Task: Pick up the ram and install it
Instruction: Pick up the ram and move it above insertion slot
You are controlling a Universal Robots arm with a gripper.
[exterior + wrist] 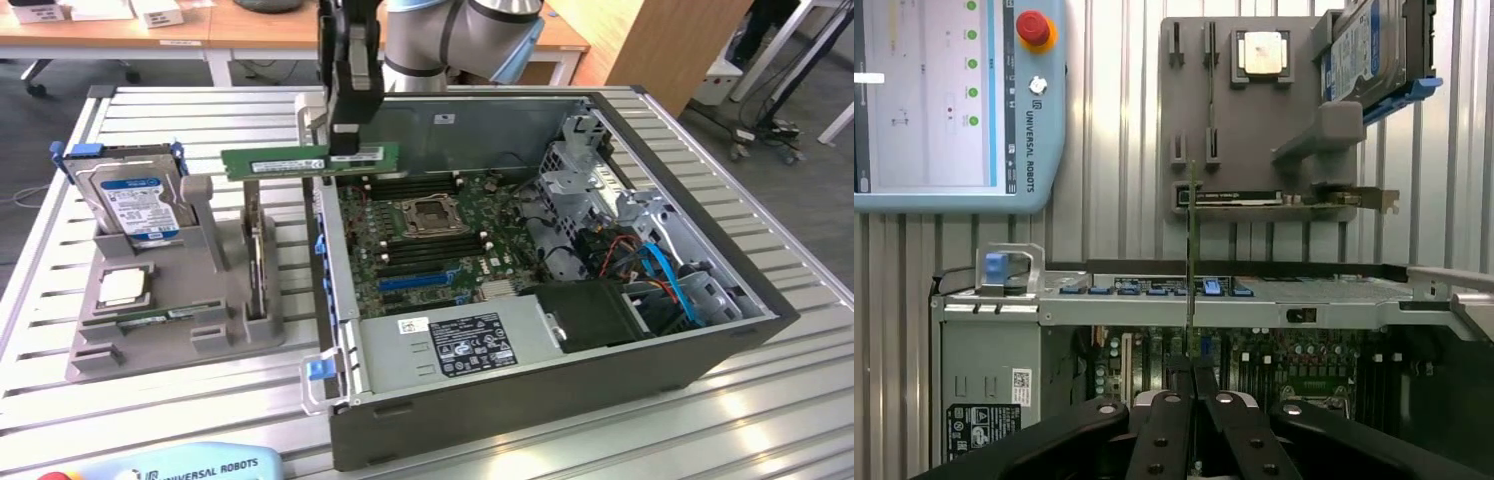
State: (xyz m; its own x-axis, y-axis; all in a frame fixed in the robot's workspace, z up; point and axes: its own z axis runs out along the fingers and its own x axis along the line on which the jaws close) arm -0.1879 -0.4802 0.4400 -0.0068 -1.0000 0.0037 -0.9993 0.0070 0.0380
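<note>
The slatted silver metal worktop [801, 400] carried a large open dark-grey computer case [694, 365] lying on its side, with its green motherboard [427, 250] exposed. On the exterior view's left, just beside the case, stood a grey moulded plastic parts holder [174, 320]. A light-blue and white teach pendant [954, 100] lay at the worktop's near edge. The black two-fingered tool [350, 152] hung above the case's wall nearest the holder, clamped on the long, thin green ram stick with a white label [287, 160]. It held the ram level in the air, near its end on the exterior view's right. In the wrist view the ram [1191, 250] showed edge-on between the pinched fingers [1176, 375]. A silver hard drive with a blue label [134, 200] stood upright in the holder, with a small square silver processor chip [123, 287] lying flat near it.
</note>
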